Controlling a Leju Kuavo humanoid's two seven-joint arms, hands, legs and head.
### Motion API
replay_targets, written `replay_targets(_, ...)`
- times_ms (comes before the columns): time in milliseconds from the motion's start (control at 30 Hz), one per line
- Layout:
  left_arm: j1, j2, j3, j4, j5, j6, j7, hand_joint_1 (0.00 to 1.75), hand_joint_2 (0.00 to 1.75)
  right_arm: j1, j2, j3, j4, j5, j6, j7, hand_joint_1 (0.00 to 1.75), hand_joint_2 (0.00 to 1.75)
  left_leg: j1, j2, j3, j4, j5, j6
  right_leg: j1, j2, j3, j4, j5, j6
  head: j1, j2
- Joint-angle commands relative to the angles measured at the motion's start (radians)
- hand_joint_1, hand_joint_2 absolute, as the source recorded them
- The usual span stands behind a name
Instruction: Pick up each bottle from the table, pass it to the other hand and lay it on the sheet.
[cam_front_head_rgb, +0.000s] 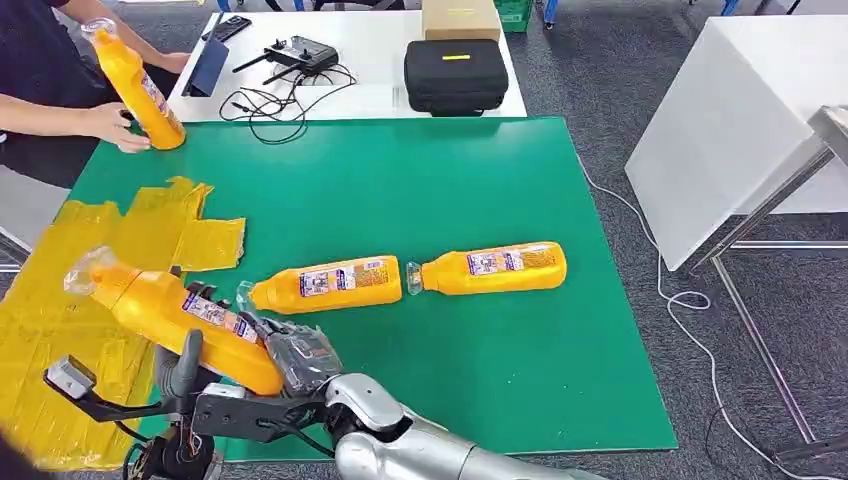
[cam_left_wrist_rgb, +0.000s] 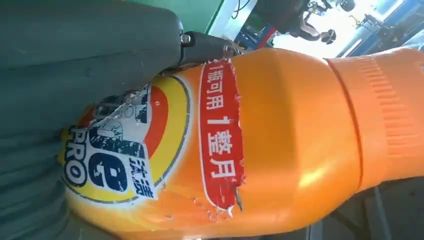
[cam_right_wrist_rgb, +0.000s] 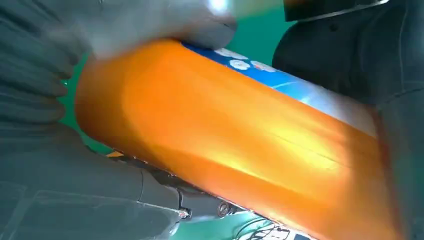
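Observation:
An orange bottle (cam_front_head_rgb: 190, 318) hangs tilted over the near left of the green table (cam_front_head_rgb: 450, 190), cap toward the yellow sheet (cam_front_head_rgb: 50, 300). My right hand (cam_front_head_rgb: 298, 355) grips its base end, and my left hand (cam_front_head_rgb: 185, 368) holds its body from below. Up close, the bottle's label (cam_left_wrist_rgb: 125, 145) lies against my left hand (cam_left_wrist_rgb: 60, 100), while the orange body (cam_right_wrist_rgb: 225, 145) sits wrapped by my right hand (cam_right_wrist_rgb: 45, 75). Two more bottles (cam_front_head_rgb: 330, 284) (cam_front_head_rgb: 492, 268) lie end to end mid-table. A person's hand (cam_front_head_rgb: 105, 125) steadies another upright bottle (cam_front_head_rgb: 138, 88) at the far left.
Behind the green table, a white table carries a black case (cam_front_head_rgb: 455, 75), a cardboard box (cam_front_head_rgb: 460, 18), a controller (cam_front_head_rgb: 300, 55) with cables and a tablet (cam_front_head_rgb: 208, 68). A white panel (cam_front_head_rgb: 740, 130) and a metal frame stand at the right, with a cable (cam_front_head_rgb: 690, 300) on the floor.

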Motion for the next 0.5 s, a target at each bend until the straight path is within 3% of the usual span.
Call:
replay_targets(33,-0.079,0.022,-0.013,0.012,-0.010,0.016,0.007,1.75,1.75,0.006,0.013,0.192,0.030,-0.037,0.078,-0.054,1.75,1.75,0.001,-0.004,0.003,-0.001,0.000,0.000,0.001,-0.006,0.005,-0.001,-0.002,0.000,0.000,0.000)
replay_targets(333,-0.079,0.022,-0.013,0.012,-0.010,0.016,0.007,1.75,1.75,0.006,0.013,0.192,0.030,-0.037,0.078,-0.054,1.75,1.75,0.001,-0.005,0.004,-0.001,0.000,0.000,0.001,-0.007,0.005,-0.001,-0.002,0.000,0.000,0.000)
replay_targets(367,-0.082,0.030,-0.006,0.006,-0.067,0.061,-0.029,1.75,1.75,0.003,0.013,0.168,0.043,-0.085,0.066,-0.092,0.65,1.75,0.001,-0.004,0.002,-0.001,0.000,0.000,0.001,-0.005,0.003,-0.001,-0.001,0.000,0.000,0.000)
replay_targets(400,-0.081,0.041,-0.002,-0.003,-0.134,0.115,-0.067,1.75,1.75,-0.004,0.013,0.145,0.061,-0.122,0.074,-0.110,0.00,0.00,0.001,-0.005,0.004,-0.001,0.000,0.000,0.001,-0.007,0.006,-0.001,-0.002,0.000,0.000,0.000)
replay_targets(500,-0.066,0.070,0.068,-0.042,-0.377,0.326,-0.146,1.75,1.75,-0.051,0.013,0.042,0.109,-0.218,0.014,-0.223,0.00,0.00,0.001,-0.003,0.001,0.000,0.000,0.000,0.001,-0.004,0.002,-0.001,-0.001,0.000,0.000,0.000)
